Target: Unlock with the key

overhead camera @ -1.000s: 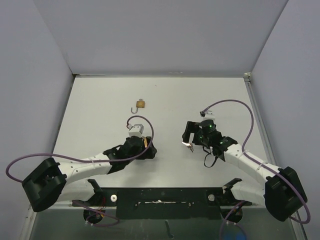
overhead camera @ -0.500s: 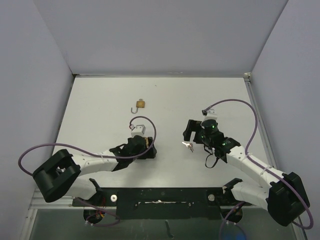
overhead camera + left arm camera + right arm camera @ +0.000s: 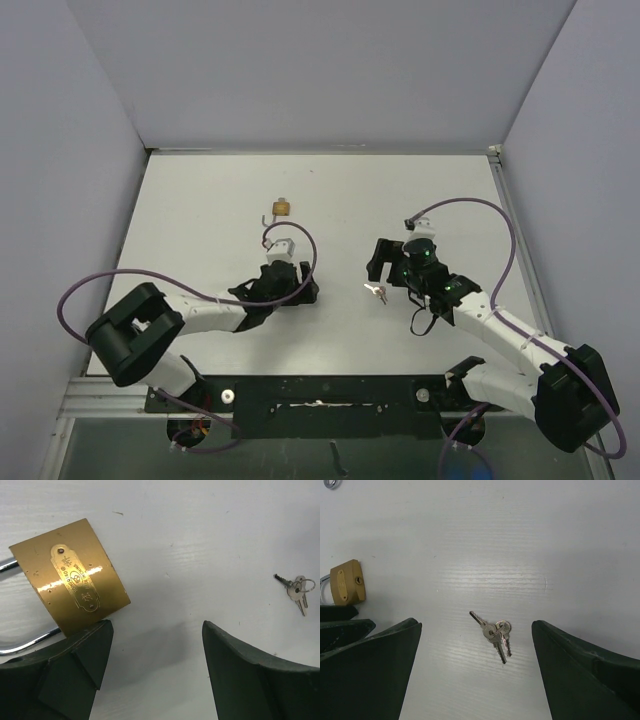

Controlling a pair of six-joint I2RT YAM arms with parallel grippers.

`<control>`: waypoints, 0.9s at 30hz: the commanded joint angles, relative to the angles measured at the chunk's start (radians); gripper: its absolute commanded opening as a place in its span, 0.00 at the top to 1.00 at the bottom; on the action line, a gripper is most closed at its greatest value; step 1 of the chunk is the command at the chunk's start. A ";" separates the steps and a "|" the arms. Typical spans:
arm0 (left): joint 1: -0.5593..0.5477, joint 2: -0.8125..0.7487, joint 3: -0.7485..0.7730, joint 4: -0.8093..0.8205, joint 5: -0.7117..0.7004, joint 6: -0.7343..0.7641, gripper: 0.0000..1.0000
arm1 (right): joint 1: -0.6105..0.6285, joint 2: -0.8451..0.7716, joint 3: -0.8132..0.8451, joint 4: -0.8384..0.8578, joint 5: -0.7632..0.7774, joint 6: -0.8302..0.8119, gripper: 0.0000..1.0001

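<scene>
Bench (image 3: 200, 190) with both arms reaching away from its near edge. Left: brass padlock (image 3: 70, 577) lying flat beyond the left arm; left jaws parted and empty, hovering just short of it; the lock body sits ahead and to one side of the gap, one corner just beside a finger (image 3: 80, 665); its long axis runs slantwise across the jaws' line, and the shackle passes out of the wrist view. Centre-right: keys (image 3: 495, 632), three on a ring, flat on the bench and well apart from the padlock; right jaws spread wide and holding nothing; the keys lie between the fingertips and a little ahead of them, blades slanted, not square to the gap. The right arm is plainly nearer the keys; a straight descent and closing looks the likely next move, though thin keys lying flat may be awkward to pinch.
</scene>
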 commanded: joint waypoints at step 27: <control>0.016 -0.130 -0.005 0.083 0.033 0.038 0.29 | -0.003 0.192 0.033 0.000 -0.084 0.004 0.39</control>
